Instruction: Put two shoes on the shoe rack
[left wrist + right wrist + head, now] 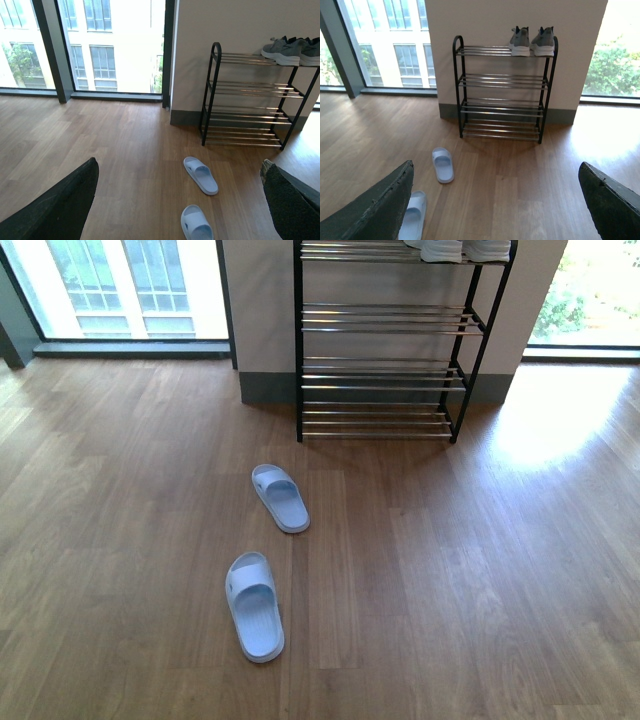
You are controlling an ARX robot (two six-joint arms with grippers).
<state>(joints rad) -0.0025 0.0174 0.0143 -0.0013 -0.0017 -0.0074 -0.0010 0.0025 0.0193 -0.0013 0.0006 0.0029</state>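
Observation:
Two pale blue slide sandals lie on the wood floor in front of the shoe rack: the far one and the near one. Both also show in the left wrist view and the right wrist view. A pair of grey sneakers sits on the rack's top tier, also seen in the left wrist view. My left gripper is open, high above the sandals. My right gripper is open over bare floor, right of the sandals. Neither arm shows in the front view.
The rack stands against a pale wall section with a grey skirting. Floor-to-ceiling windows flank the wall on both sides. A bright sun patch lies on the floor right of the rack.

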